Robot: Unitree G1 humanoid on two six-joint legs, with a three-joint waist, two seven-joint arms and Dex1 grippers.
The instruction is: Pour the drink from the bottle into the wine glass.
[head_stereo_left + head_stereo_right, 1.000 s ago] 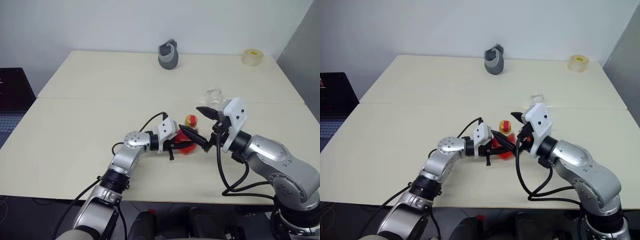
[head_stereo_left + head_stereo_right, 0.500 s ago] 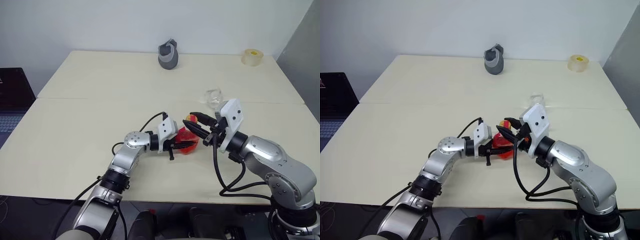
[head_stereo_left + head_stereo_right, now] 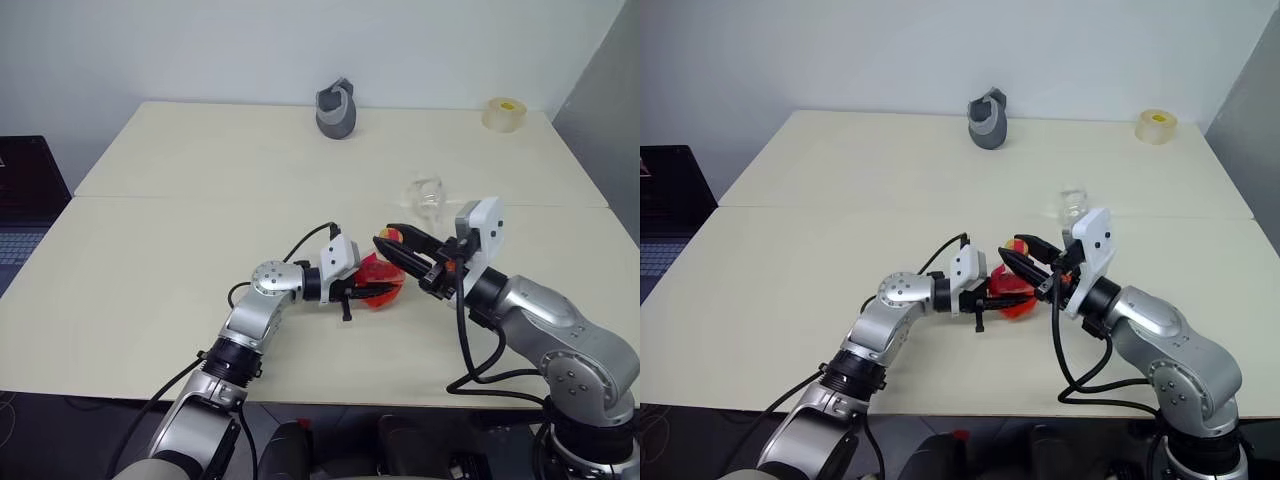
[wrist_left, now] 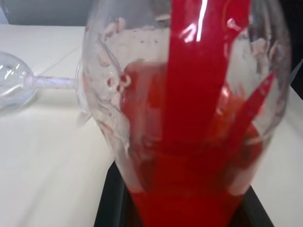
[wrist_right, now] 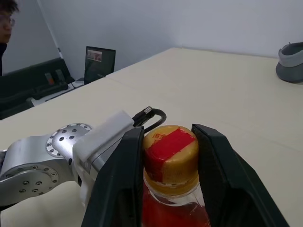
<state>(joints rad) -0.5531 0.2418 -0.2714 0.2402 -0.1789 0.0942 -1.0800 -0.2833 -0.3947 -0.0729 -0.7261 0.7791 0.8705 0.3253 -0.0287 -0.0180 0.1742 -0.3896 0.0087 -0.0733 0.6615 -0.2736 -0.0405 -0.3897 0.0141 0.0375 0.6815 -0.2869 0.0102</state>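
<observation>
Two cream tables (image 3: 200, 240) pushed together, plain white wall (image 3: 200, 50), laptop (image 3: 25, 200) at left

Bottle (image 4: 189, 118) top and base beyond the left wrist view's edges, wine glass (image 4: 14, 82) half cut off.

Left gripper (image 3: 385, 290) clamping bottle (image 3: 377, 282) body, arm reaching rightward. Right gripper (image 5: 169, 156) pinching bottle's cap (image 5: 169, 152), both fingers (image 5: 218, 165) pressing its sides, forearm angling leftward.

Head stereo overhead; wrist cameras against bottle (image 5: 169, 156)
</observation>
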